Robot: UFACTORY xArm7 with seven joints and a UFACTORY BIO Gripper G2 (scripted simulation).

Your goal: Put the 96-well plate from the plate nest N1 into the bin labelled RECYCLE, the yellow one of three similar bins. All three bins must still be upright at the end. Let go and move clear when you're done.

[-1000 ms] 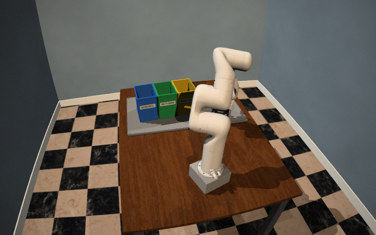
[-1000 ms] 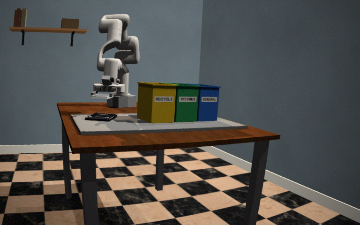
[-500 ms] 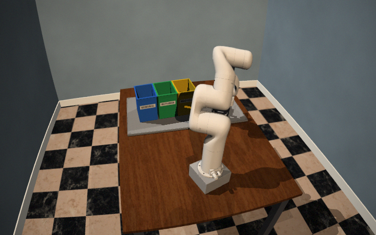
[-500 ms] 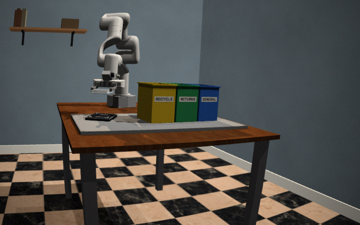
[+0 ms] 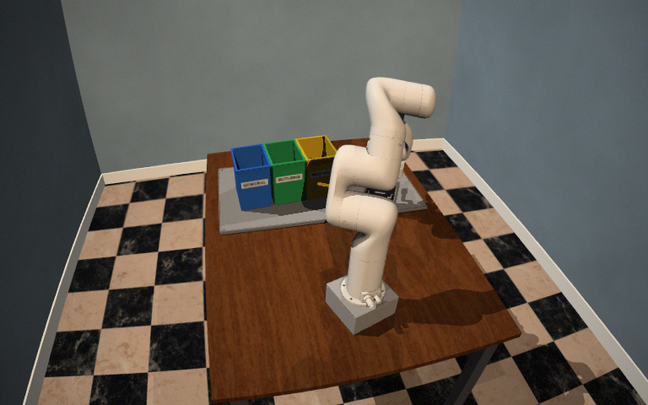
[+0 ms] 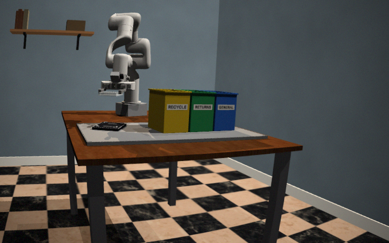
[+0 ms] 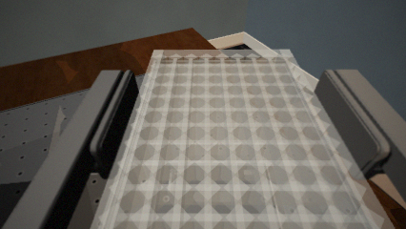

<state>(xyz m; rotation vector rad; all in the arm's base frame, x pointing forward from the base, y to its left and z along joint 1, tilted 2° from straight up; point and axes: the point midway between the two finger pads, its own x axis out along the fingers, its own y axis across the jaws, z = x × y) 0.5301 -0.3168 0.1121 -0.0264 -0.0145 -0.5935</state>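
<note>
indoors | brown wooden table (image 5: 267, 286) (image 6: 183, 151) (image 7: 114, 62) | checkered floor (image 5: 179, 305) (image 6: 197, 200) | blue-grey walls (image 5: 549, 119) (image 6: 301, 71) (image 7: 334, 33)

Exterior view, upper left of the frame: the clear 96-well plate (image 6: 110, 93) (image 7: 224, 153) rides higher than a second ago, rising at both half-second looks. The gripper (image 6: 111, 91) (image 7: 235, 119) has come up with it. More air now between plate and black nest (image 6: 109, 126). Upper joints of the white arm (image 5: 384, 128) (image 6: 125, 27) lifted too, though less. From the top view, right of centre, its uppermost bend sits slightly nearer the frame's upper edge.
</note>
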